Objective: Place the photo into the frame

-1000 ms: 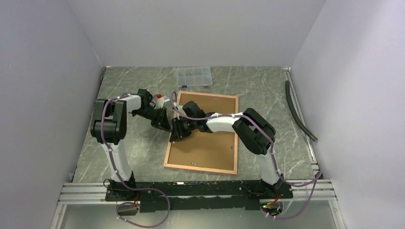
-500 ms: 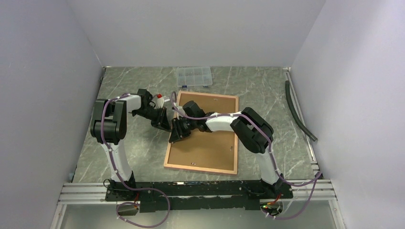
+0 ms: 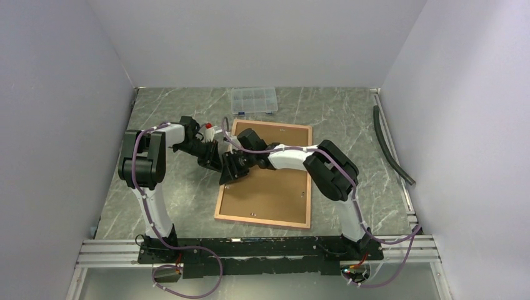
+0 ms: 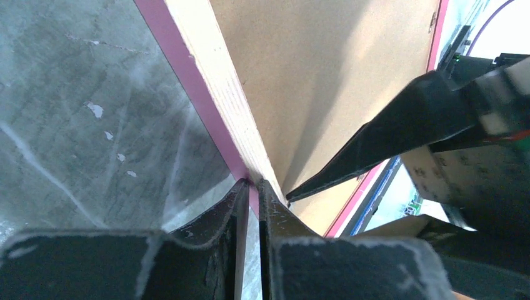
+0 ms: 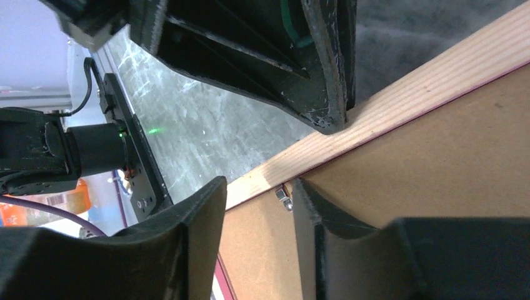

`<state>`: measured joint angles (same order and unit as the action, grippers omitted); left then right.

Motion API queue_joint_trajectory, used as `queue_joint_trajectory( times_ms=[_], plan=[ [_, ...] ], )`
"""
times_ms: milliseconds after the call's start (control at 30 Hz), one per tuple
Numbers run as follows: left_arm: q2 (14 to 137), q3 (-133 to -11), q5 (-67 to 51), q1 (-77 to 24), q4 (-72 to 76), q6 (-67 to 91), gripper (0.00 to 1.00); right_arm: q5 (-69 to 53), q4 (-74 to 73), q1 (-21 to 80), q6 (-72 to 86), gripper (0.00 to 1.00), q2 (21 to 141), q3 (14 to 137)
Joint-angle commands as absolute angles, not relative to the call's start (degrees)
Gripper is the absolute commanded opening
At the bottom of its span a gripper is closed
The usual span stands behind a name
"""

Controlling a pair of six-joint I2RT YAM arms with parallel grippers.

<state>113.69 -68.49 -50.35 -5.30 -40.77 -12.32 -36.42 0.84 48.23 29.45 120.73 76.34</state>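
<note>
The frame (image 3: pixel 309 178) lies back side up on the table, its wood-brown rails around a plain brown backing board (image 3: pixel 275 194). The photo is not in view. My left gripper (image 3: pixel 217 164) is at the frame's left rail, its jaws pinched on the pink and wood edge (image 4: pixel 212 94); the left wrist view shows the gripper (image 4: pixel 252 186) shut on it. My right gripper (image 3: pixel 231 170) is open just inside that same rail. In the right wrist view the right gripper (image 5: pixel 256 187) straddles a small metal tab (image 5: pixel 284 197) at the board's edge.
A clear plastic compartment box (image 3: pixel 253 100) sits behind the frame near the back wall. A small red-capped piece is part of the left arm's wrist. A black hose (image 3: pixel 390 144) runs along the right side. Walls close in on three sides.
My right gripper has shifted slightly up and left along the frame's left rail, closer to the left gripper. The left gripper and frame have not moved.
</note>
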Motion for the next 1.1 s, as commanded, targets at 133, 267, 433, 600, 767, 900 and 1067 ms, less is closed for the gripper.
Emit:
queue_joint_trajectory(
  times_ms=[133,267,433,600,767,900,1067],
  plan=[
    [111.42,-70.85,-48.3,-5.55,-39.6,-12.24,0.16,-30.99,2.17,43.86,27.29,0.58,111.91,77.13],
    [111.5,-72.02,-48.96,-4.83,-38.52,-10.03,0.22,-30.29,4.08,40.37,27.92,0.62,110.46,74.5],
    [113.22,-75.53,-49.54,-3.48,-35.63,-6.13,0.38,-30.5,3.5,35.68,27.74,0.64,112.19,76.96],
    [117.2,-80.24,-50.67,-3.03,-32.35,-2.53,0.43,-31.03,2.64,33.33,27.97,0.64,117.44,81.61],
    [121.52,-84.33,-52.77,-3.0,-30.4,-0.29,0.42,-32.18,3.29,32.47,29.46,0.64,122.27,86.09],
    [123.77,-85.08,-54.97,-3.09,-29.37,2.32,0.39,-33.13,3.07,32.43,30.4,0.63,125.9,89.86],
    [125.07,-84.91,-56.17,-3.42,-29.11,2.04,0.33,-33.47,3.21,32.43,31.14,0.62,129.67,93.43]
  ],
)
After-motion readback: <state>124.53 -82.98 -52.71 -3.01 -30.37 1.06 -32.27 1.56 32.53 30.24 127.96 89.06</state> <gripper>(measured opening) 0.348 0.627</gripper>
